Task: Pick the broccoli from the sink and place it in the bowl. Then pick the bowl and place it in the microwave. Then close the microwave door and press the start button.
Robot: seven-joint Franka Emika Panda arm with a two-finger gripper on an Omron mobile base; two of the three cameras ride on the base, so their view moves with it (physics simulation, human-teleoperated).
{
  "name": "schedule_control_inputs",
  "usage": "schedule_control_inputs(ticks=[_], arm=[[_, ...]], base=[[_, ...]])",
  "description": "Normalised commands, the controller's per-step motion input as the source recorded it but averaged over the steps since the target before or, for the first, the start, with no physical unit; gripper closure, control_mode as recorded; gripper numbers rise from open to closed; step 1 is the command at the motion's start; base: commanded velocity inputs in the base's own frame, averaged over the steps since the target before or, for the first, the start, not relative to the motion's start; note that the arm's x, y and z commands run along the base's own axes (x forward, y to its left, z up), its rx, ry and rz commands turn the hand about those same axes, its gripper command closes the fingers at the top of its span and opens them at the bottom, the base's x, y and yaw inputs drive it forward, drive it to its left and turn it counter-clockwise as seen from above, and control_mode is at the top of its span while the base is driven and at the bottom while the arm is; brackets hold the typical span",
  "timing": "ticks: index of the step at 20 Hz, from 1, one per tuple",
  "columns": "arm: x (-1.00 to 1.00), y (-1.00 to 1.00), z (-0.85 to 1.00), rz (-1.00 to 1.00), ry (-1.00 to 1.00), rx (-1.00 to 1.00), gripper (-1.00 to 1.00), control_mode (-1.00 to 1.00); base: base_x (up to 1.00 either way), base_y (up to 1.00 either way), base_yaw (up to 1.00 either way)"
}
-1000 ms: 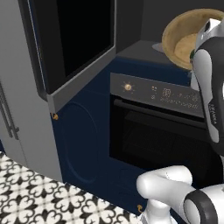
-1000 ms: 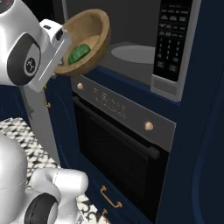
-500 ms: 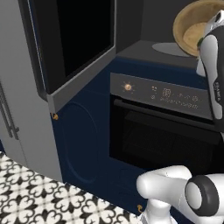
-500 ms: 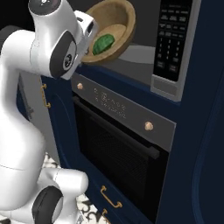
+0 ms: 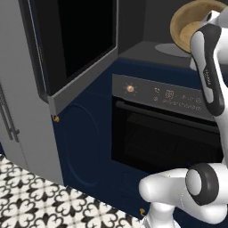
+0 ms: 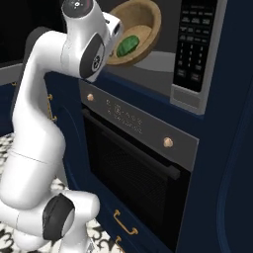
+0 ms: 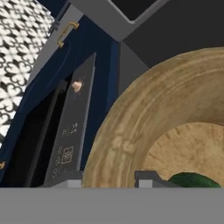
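The claw grips the rim of the tilted bowl at the microwave opening. The arm hides the claw in both base views. The broccoli lies inside the bowl, cut off low in the hand view.

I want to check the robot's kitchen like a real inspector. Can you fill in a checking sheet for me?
Surface: dark floor of the grey-framed microwave, bare part visible.
Job's things: round tan wooden bowl tilted at the microwave mouth, small green broccoli inside; wide black-glass microwave door swung open.
Clutter: nothing seen.
Grippers: gripper shut on the bowl's rim.
Cables: nothing seen.
Surroundings: black oven with copper knobs below, navy cabinets, patterned floor tiles.
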Motion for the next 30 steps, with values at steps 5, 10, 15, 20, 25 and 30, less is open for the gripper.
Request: schedule_control_inputs(ticks=[5,10,15,20,25,30], arm=[[0.55,-0.25,-0.05,0.0,0.0,0.0,1.0,-1.0],[0.43,-0.26,-0.25,0.0,0.0,0.0,1.0,-1.0],[0.36,-0.25,-0.26,0.0,0.0,0.0,1.0,-1.0],[0.36,-0.2,-0.21,0.0,0.0,0.0,1.0,-1.0],[0.51,-0.18,-0.03,0.0,0.0,0.0,1.0,-1.0],[0.57,-0.1,0.0,0.0,0.0,0.0,1.0,-1.0]], base=[[0.0,0.0,0.0],[0.0,0.0,0.0],[0.0,0.0,0.0],[0.0,0.0,0.0],[0.0,0.0,0.0],[0.0,0.0,0.0]])
